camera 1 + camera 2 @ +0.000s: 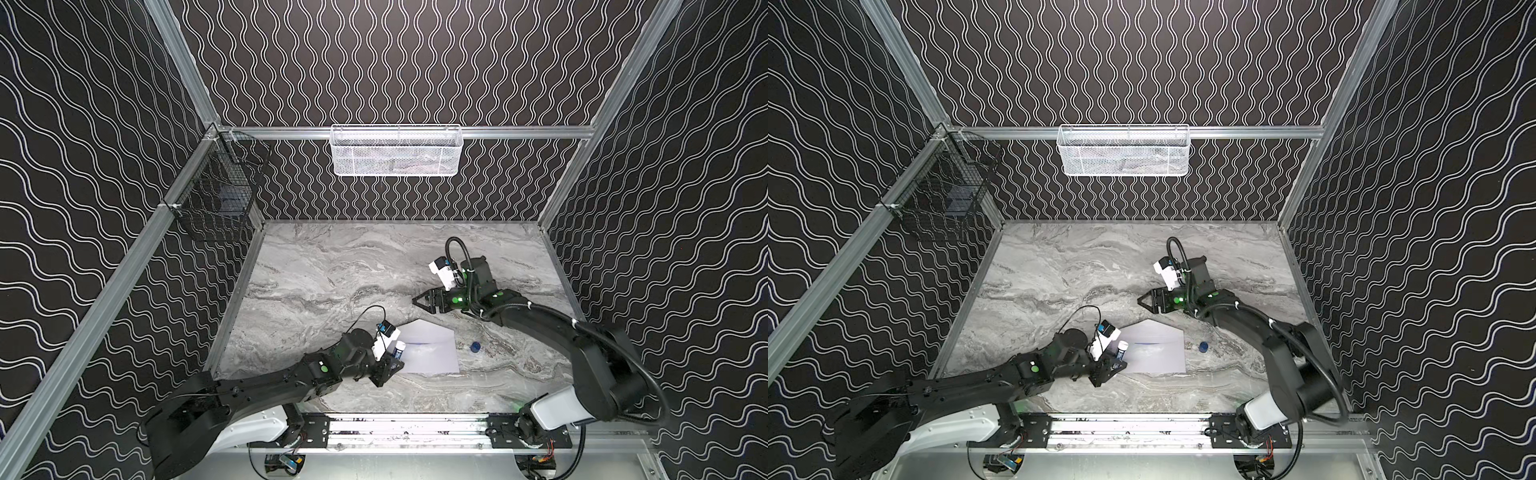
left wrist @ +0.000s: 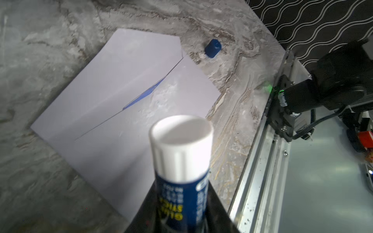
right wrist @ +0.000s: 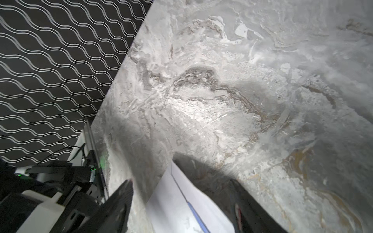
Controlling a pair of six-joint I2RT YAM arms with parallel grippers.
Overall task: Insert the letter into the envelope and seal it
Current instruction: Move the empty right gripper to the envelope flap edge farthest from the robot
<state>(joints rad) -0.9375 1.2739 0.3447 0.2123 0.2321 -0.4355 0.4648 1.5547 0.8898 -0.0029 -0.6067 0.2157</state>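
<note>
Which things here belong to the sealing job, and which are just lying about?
In the job:
envelope, flap open
letter, blue edge showing at the envelope's mouth
glue stick, uncapped, in the left end effector
blue cap, beside the envelope

Lying about:
white basket, back wall
black basket, side wall

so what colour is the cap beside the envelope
Dark blue cap, clearest in left wrist view.

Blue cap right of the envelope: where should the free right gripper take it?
I'd pinch the blue cap across its round side wall, coming straight down with the right gripper. It is short, apart from the envelope, bare table all round. Upright or tipped: cannot tell.
</note>
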